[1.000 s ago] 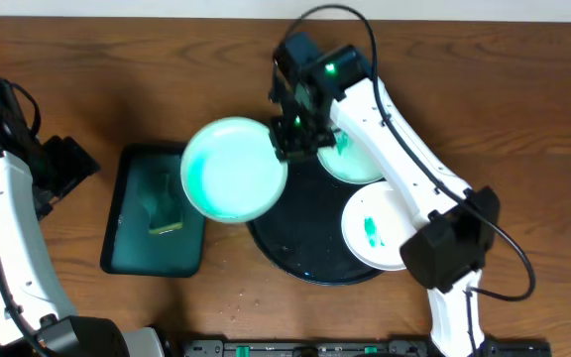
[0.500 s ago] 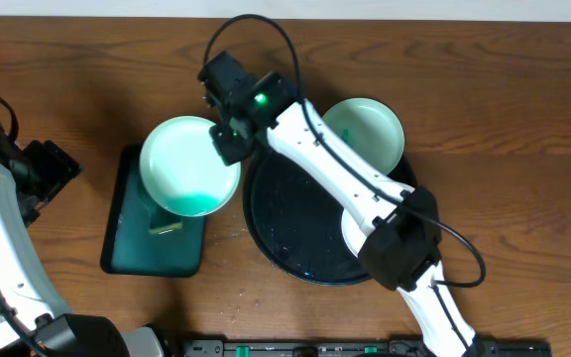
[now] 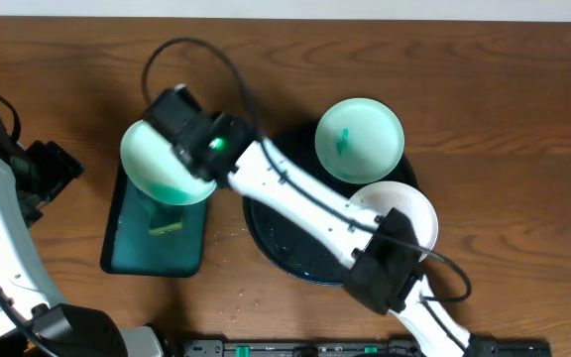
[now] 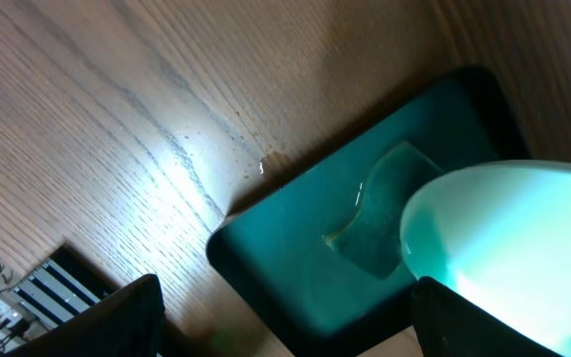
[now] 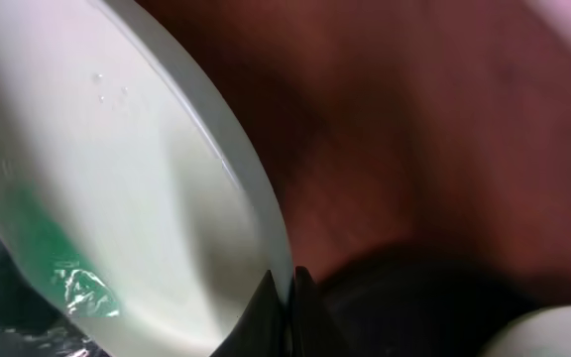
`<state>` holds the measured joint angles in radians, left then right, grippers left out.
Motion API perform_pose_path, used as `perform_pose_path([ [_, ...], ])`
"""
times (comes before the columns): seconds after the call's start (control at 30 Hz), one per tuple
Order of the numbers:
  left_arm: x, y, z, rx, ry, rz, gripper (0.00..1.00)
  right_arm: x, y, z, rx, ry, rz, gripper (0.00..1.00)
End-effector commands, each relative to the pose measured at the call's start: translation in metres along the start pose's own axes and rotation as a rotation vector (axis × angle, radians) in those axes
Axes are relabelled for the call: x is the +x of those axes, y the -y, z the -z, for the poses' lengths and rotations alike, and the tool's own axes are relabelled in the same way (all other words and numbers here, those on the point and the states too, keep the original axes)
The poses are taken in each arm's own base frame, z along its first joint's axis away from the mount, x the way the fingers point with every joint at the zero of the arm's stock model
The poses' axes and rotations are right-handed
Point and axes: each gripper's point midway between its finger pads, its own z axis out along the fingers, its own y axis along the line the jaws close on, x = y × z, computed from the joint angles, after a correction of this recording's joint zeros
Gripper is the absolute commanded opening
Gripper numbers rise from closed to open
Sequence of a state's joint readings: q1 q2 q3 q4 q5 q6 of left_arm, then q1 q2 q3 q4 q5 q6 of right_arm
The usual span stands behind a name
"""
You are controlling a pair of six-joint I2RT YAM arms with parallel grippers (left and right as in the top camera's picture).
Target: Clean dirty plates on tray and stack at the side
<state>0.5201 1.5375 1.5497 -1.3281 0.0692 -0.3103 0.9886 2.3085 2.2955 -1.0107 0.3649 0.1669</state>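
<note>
1. Right end effector (image 5: 287,290): clamped narrow on the rim of one mint plate (image 3: 152,164), held above the teal tray (image 3: 117,233) near the counter's left edge.
2. Left end effector (image 4: 281,337): fingers spread wide, holding nothing.
3. Black tray (image 3: 285,238), counter centre: second mint plate (image 3: 360,139) and white plate (image 3: 419,213) overlap its rim.

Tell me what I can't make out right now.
- Overhead: the right arm crosses the white plate, hiding part of its face; any smears there unknown.
- Overhead: the held plate covers one end of the teal tray.
- Right wrist: blurred; the right tool shows only fingertips at the plate's rim.
- Left wrist: the frame edge cuts off the held plate.
</note>
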Motion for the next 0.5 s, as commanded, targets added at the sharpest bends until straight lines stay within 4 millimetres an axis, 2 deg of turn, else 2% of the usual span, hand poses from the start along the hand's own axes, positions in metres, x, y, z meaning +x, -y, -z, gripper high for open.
perform_pose_path([
  [0.0,-0.003,0.000,0.002,0.003,0.006,0.007,0.80,-0.023,-0.001,0.033,0.268,0.125,0.202,0.02],
  [0.17,-0.003,0.000,0.002,0.002,0.006,0.007,0.80,-0.036,-0.018,0.060,0.403,0.210,0.298,0.01],
  [0.27,-0.003,0.000,0.002,0.002,0.005,0.007,0.80,-0.040,-0.019,0.069,0.463,0.230,0.338,0.01],
  [0.47,-0.003,0.000,0.002,0.003,0.005,0.007,0.80,-0.042,-0.015,0.072,0.497,0.233,0.348,0.01],
])
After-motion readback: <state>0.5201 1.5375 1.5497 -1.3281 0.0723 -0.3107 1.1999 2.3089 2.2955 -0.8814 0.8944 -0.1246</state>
